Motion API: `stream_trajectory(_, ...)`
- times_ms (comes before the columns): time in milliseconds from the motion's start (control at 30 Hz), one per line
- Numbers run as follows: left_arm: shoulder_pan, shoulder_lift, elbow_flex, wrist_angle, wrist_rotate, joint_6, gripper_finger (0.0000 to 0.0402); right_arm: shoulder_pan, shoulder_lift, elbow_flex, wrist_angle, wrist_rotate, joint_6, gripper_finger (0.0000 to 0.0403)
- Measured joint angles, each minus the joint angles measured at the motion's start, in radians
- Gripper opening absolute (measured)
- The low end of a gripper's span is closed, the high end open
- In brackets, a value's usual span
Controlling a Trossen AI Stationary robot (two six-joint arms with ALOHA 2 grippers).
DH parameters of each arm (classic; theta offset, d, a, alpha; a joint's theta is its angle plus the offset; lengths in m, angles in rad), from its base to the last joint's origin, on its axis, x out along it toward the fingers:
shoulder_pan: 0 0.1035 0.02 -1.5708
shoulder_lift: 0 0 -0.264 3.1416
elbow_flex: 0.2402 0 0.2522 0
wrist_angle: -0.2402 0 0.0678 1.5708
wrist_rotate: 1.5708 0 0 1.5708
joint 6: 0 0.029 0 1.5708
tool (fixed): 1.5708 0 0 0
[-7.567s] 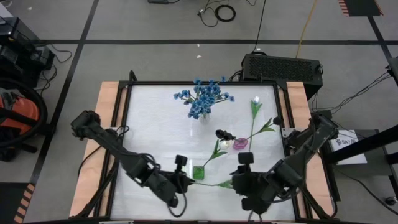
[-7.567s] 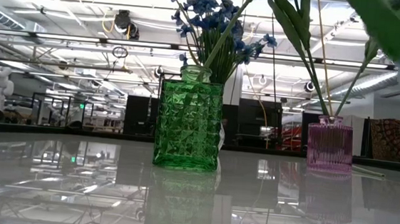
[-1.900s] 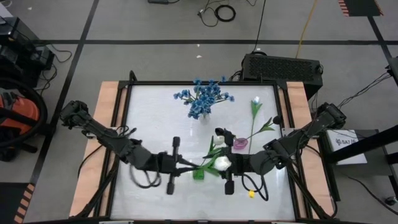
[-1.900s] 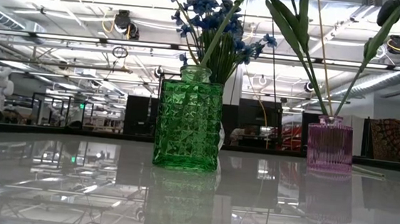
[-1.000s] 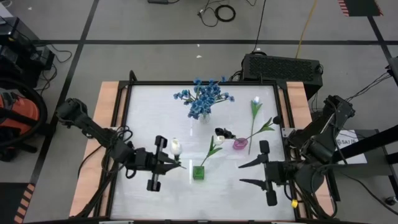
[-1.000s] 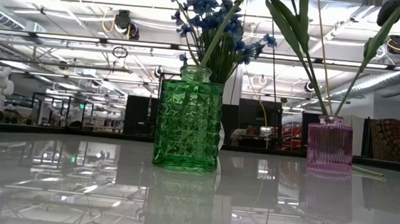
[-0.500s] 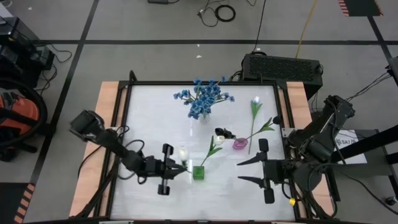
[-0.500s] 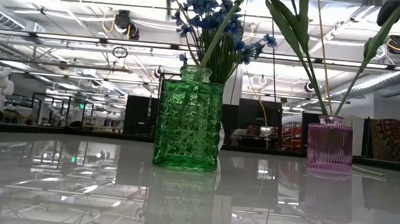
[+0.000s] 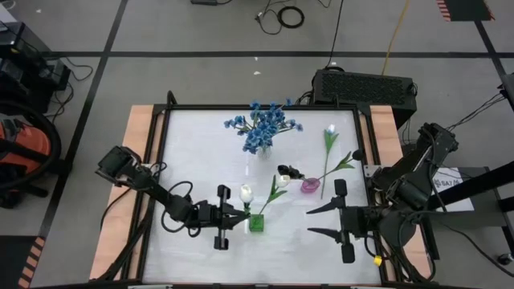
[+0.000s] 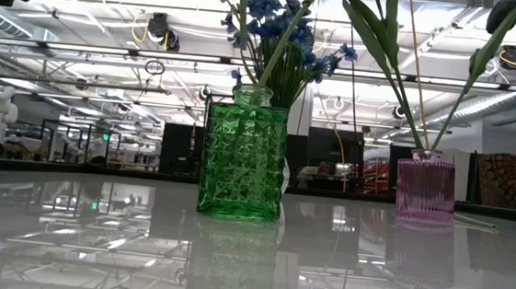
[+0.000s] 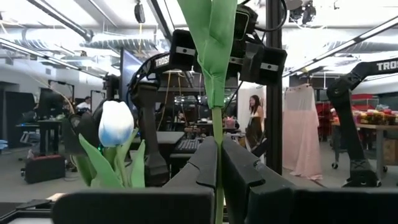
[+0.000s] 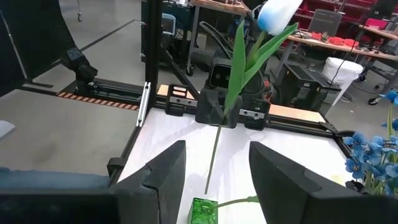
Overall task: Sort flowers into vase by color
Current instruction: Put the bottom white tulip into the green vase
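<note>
A white tulip (image 9: 246,193) on a leafy green stem stands upright in my left gripper (image 9: 240,215), which is shut on it just left of the green glass vase (image 9: 256,222). In the right wrist view the stem's lower end (image 12: 208,179) hangs above the vase (image 12: 204,211). A leafy stem (image 9: 275,193) leans out of the vase's mouth. Blue flowers (image 9: 263,127) stand at the far middle. The pink vase (image 9: 310,185) holds more stems. My right gripper (image 9: 310,221) hovers open at the near right, with nothing in it. My left gripper pinches the white tulip's stem (image 11: 217,163) between its two fingers, below a long leaf. The fingers come from the table's left, about level, and lie across the stem. The flower stands upright, bud (image 11: 116,123) up, lifted clear of the table.
The glass tabletop (image 9: 193,160) has bare room on its left half and along the near edge. Wooden rails (image 9: 136,144) flank it. A black box (image 9: 363,87) sits beyond the far right corner.
My left gripper has risen a little beside the green vase, carrying the white tulip upright. It has stayed shut. The tulip's stem now shows beside the vase's top in the low view.
</note>
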Motion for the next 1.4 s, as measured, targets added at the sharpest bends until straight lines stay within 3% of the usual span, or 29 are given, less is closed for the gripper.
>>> stream_trajectory(333,0.039,0.072,0.0,-0.003,0.013,-0.084,0.0009,0.0,0.0,0.0,0.0,0.0,-0.001,0.0169)
stream_trajectory(1033,0.078,0.078,0.0,-0.077,0.024,-0.16,0.001,0.0,0.0,0.0,0.0,0.0,-0.004,0.0169)
stream_trajectory(1233,0.086,0.077,0.0,-0.106,0.025,-0.185,0.0051,0.0,0.0,0.0,0.0,0.0,-0.004,0.0169)
stream_trajectory(1400,0.084,0.077,0.0,-0.154,-0.038,-0.186,0.0103,0.0,0.0,0.0,0.0,-0.001,-0.004,0.0169)
